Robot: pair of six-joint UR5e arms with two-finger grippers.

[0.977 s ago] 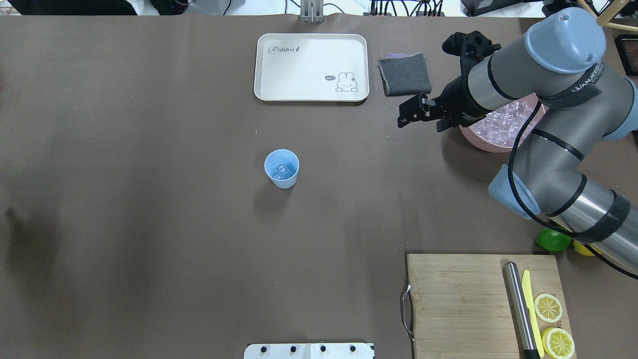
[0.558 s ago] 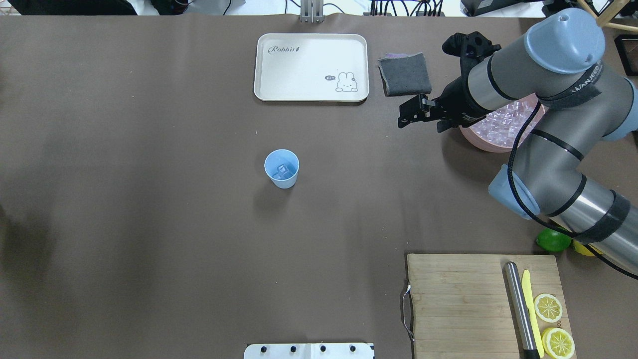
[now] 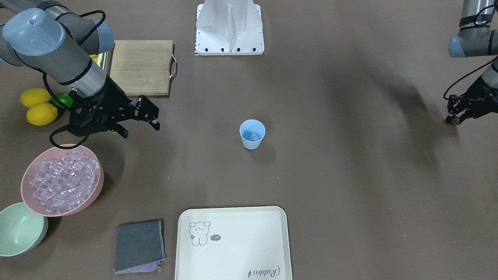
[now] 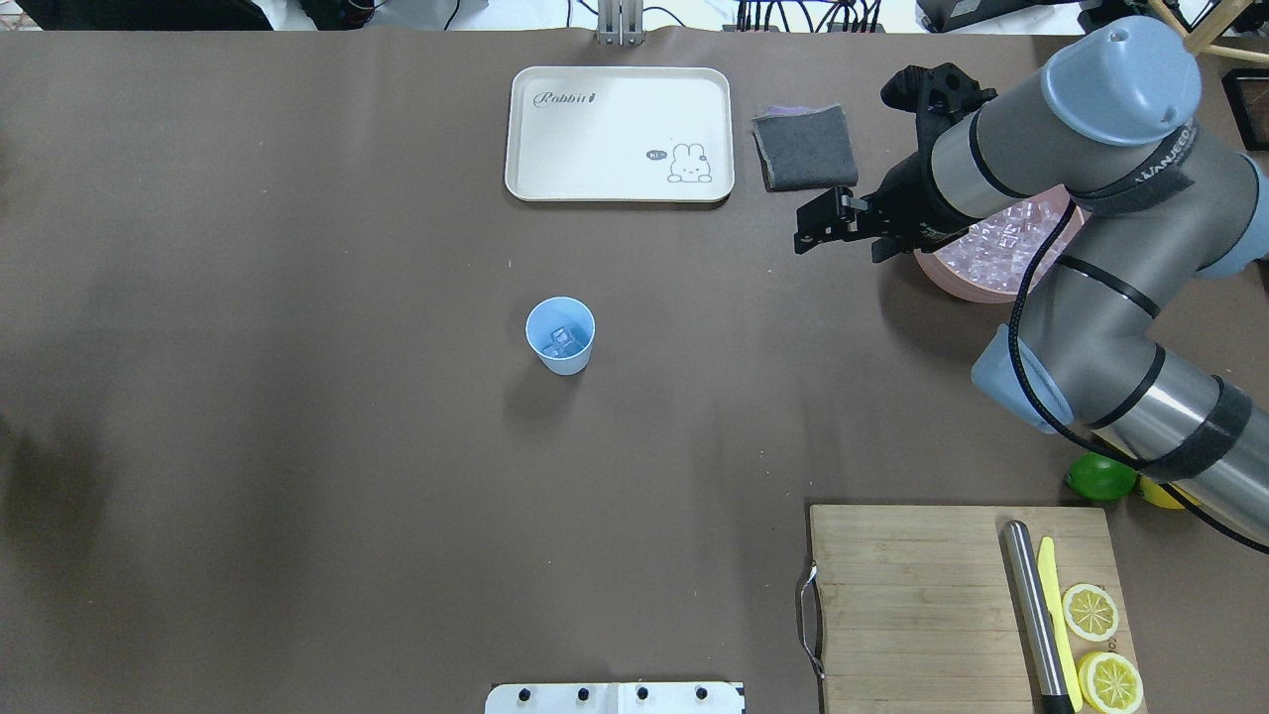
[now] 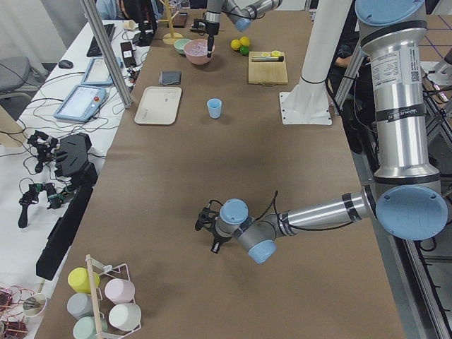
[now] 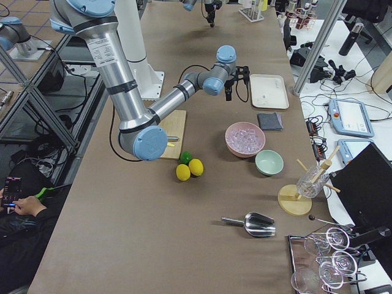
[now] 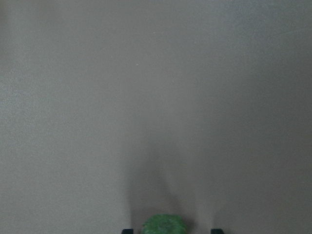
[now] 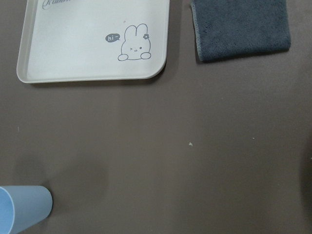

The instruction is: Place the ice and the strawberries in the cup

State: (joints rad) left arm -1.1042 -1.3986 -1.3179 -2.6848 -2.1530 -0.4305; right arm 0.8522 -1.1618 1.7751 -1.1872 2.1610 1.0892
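Gripping the strawberry [image 7: 163, 225] in the left gripper [image 3: 455, 118], fingers closed on it and showing only its green end at the tips. Holding that fruit over bare table [image 4: 297, 397] at the robot's far left, well apart from the cup [image 4: 560, 337]. Hanging the right gripper [image 3: 141, 130] with its fingers spread and nothing between them, above the table just beside the pink bowl [image 3: 96, 194], on the side toward the cup. Heaping most of the ice [image 3: 60, 181] in that bowl as a pile of clear, faintly pink cubes. Finding a few more cubes already lying in the bottom of the cup, though blurring too much for counting. Standing the cup upright at mid-table, touching neither gripper, between the robot's base and the cream tray [image 4: 595, 149]. Resting a folded grey cloth [image 4: 805, 149] just beside the tray, near the right gripper's wrist.
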